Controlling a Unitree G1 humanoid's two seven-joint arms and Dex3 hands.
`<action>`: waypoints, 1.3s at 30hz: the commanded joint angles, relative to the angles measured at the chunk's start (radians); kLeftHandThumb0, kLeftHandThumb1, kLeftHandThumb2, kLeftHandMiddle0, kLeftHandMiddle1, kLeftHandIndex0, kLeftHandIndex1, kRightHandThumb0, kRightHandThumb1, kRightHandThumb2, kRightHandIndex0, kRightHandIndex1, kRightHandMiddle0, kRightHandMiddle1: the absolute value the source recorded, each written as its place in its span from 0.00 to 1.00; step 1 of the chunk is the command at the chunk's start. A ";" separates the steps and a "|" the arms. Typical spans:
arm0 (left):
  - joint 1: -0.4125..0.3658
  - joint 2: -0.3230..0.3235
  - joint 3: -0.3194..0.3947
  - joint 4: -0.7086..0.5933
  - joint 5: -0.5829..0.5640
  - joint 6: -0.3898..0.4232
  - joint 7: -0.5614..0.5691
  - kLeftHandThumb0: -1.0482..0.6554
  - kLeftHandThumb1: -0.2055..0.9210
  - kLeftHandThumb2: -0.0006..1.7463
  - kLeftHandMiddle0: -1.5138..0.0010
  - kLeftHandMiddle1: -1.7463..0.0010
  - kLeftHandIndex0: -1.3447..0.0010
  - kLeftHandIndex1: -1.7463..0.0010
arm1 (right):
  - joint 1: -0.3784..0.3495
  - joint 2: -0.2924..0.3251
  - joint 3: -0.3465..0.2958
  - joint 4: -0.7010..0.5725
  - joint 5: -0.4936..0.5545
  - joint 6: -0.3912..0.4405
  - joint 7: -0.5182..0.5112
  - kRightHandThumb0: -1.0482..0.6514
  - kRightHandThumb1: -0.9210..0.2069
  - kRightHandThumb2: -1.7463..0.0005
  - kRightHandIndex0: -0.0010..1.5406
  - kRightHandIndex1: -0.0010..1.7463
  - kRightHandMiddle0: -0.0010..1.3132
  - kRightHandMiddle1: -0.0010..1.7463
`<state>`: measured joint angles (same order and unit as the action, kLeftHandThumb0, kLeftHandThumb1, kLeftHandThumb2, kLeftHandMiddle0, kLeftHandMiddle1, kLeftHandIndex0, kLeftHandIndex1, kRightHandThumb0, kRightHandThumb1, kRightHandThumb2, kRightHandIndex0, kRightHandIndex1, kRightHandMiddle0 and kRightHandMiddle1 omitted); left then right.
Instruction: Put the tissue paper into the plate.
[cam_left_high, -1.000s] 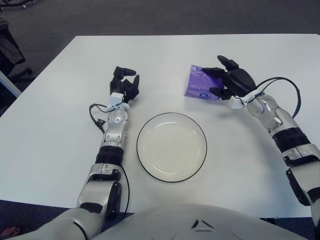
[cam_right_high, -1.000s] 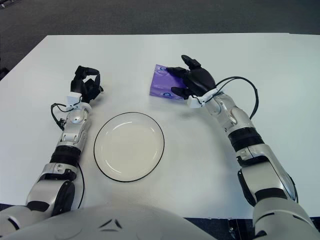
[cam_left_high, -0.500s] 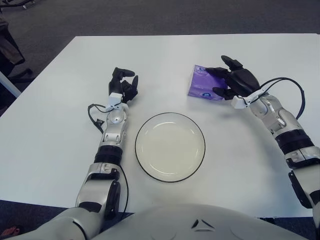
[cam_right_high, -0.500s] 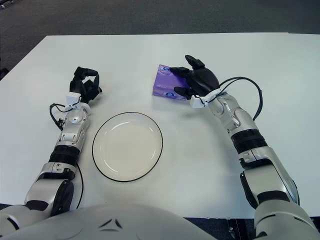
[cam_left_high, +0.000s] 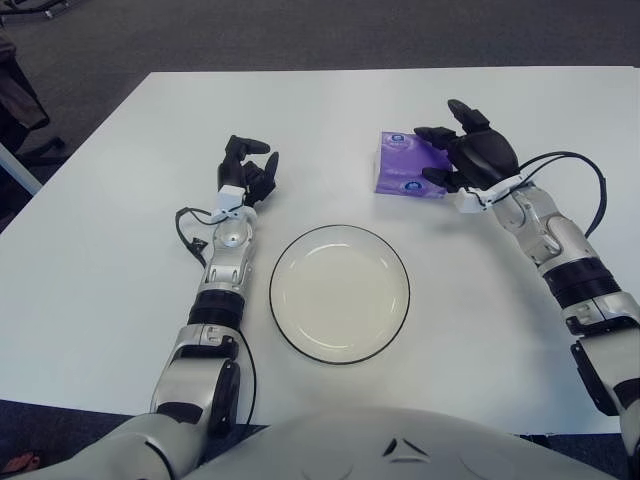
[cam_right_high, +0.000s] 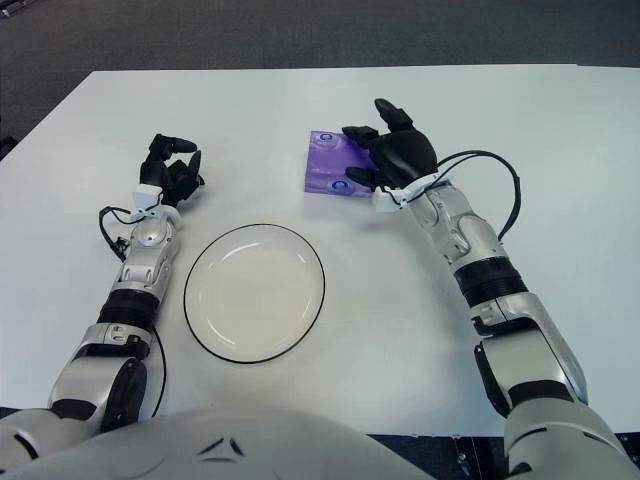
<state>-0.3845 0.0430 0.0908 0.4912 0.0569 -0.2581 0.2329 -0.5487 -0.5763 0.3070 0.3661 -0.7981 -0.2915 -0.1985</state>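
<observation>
Since a second ago the right hand (cam_left_high: 470, 158) has edged slightly farther from the robot, and the tissue pack (cam_left_high: 405, 166) has shifted a little with it. Nearest the robot, the plate (cam_left_high: 339, 293) lies bare on the table (cam_left_high: 100, 270), so the placing is not yet done. Left of the plate, the left hand (cam_left_high: 247, 172) shows idle, fingers loosely curled on nothing. Farther off and to the right, the right hand's fingers are spread open over the pack's right side, though whether they grip it cannot be told. Lifting, carrying and releasing remain. The pack looks flat, purple and glossy, with white markings along its near edge.
</observation>
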 joint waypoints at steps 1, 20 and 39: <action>0.110 -0.016 0.001 0.073 0.000 -0.012 -0.002 0.40 0.98 0.19 0.48 0.00 0.67 0.13 | 0.001 0.037 -0.005 -0.062 -0.022 0.062 -0.003 0.22 0.00 0.49 0.34 0.00 0.38 0.00; 0.100 -0.016 0.003 0.098 -0.006 -0.026 -0.006 0.40 1.00 0.17 0.49 0.00 0.67 0.14 | -0.002 0.136 -0.018 -0.315 -0.045 0.340 0.126 0.21 0.00 0.50 0.27 0.00 0.36 0.00; 0.102 -0.022 -0.003 0.099 -0.003 -0.033 -0.004 0.40 1.00 0.17 0.50 0.00 0.67 0.14 | 0.006 0.183 0.018 -0.299 -0.001 0.360 0.257 0.17 0.00 0.57 0.24 0.00 0.32 0.00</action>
<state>-0.3980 0.0451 0.0908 0.5223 0.0515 -0.2801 0.2287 -0.5467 -0.4068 0.3128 0.0564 -0.8128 0.0564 0.0228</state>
